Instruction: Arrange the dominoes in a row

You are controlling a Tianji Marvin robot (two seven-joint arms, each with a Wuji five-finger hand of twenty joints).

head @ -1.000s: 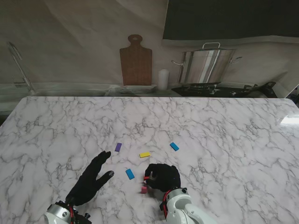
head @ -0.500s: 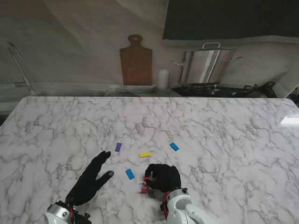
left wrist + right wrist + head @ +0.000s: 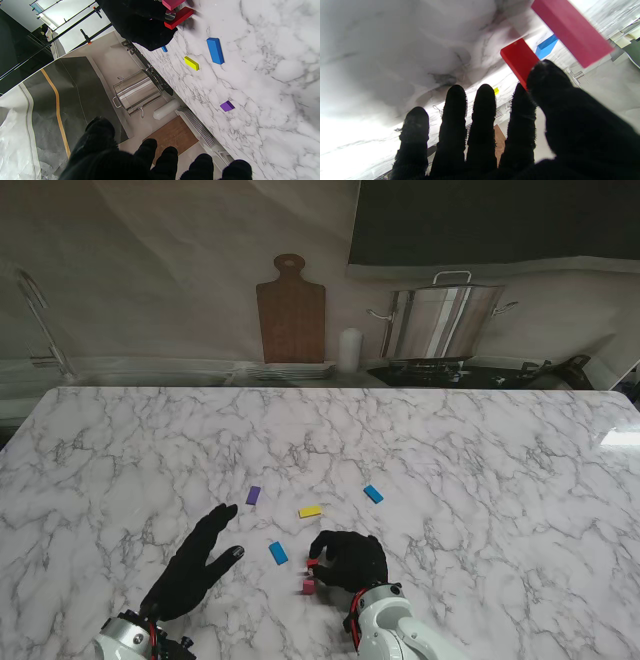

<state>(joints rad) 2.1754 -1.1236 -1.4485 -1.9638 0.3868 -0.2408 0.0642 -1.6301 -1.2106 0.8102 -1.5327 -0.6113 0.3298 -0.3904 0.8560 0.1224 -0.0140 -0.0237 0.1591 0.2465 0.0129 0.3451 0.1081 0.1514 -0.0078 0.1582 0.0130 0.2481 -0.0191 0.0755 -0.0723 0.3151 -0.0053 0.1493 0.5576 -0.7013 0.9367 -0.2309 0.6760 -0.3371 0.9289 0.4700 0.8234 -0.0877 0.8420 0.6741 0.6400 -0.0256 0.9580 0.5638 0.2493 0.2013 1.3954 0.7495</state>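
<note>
On the marble table [image 3: 262, 82], a blue domino [image 3: 215, 50] lies beside a yellow domino [image 3: 191, 63], a purple domino [image 3: 227, 106] well apart.

text: none readable | labels: none | numbers: none | signs: none

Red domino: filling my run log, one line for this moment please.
right hand part open at red domino | pink domino beside | left hand open
</note>
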